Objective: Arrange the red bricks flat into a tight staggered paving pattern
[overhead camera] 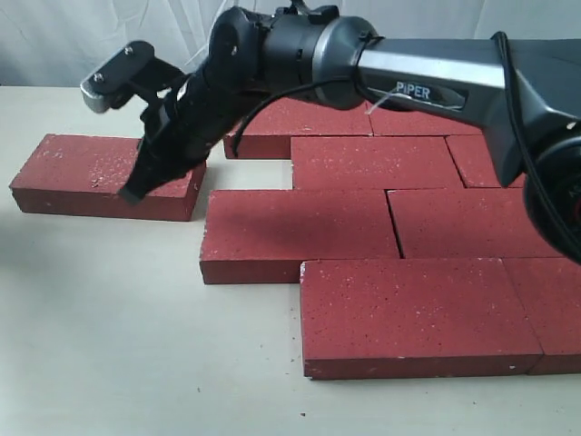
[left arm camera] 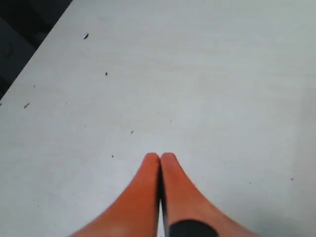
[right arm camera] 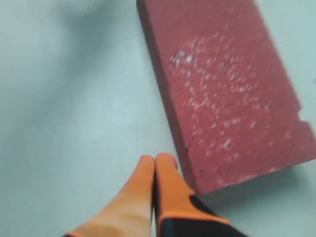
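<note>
**A:** Far left, we see the left gripper (left arm camera: 159, 157) with its fingers pressed together, holding nothing, above bare table (left arm camera: 197, 74).

**B:** Then the lone brick (overhead camera: 91, 168) lies flat, with free table before it and to its left.

**A:** The right gripper (right arm camera: 157, 159) is closed and empty too, tips appearing beside that brick's long edge near a corner. We cannot tell how high they are, or if they touch.

**B:** We see a narrow gap, then the paved bricks (overhead camera: 390, 227) lie flat in staggered rows, edges meeting.
</note>
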### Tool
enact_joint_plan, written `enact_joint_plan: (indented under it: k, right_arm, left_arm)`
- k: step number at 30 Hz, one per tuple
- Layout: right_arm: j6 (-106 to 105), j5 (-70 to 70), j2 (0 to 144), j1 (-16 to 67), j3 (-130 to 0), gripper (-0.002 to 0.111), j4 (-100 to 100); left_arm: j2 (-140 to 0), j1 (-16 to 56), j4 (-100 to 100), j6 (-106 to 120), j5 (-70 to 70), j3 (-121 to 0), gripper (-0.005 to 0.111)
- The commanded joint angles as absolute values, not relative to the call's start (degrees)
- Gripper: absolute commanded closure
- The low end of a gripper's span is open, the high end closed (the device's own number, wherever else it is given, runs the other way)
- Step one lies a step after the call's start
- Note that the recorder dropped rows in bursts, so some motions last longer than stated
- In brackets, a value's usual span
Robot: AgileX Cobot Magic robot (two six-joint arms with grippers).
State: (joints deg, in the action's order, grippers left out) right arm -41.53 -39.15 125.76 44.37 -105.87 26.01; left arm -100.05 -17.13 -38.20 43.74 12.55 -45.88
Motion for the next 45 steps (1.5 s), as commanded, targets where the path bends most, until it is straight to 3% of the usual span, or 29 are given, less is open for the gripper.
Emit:
enact_joint_plan:
  k: [1,14,31,41,45]
  right_arm:
    - [-40.3,-41.1,128.6,44.1,-111.8,0.109,24.7]
    - [-40.3,-43.7,140.3,44.1,-122.1,0.109,24.7]
    - [-40.3,-44.0,143.6,44.0,-122.5,0.109,23.6]
    - [-40.2,-44.4,143.6,44.0,-122.5,0.109,21.2]
    - [-38.7,-45.0,143.3,44.0,-122.5,0.109,19.2]
  left_arm:
    - [-103.6,-17.6,-37.9,41.9,15.4,-46.1,0.107]
    - [-109.0,-16.9,-18.7,21.5,8.9,-50.3,0.107]
    - [-112.9,-13.0,-4.9,7.3,18.8,-50.3,0.107]
    - [-113.0,-13.0,30.3,-24.8,23.9,-50.3,0.107]
    - [-113.0,-13.0,30.6,-25.7,24.1,-50.3,0.107]
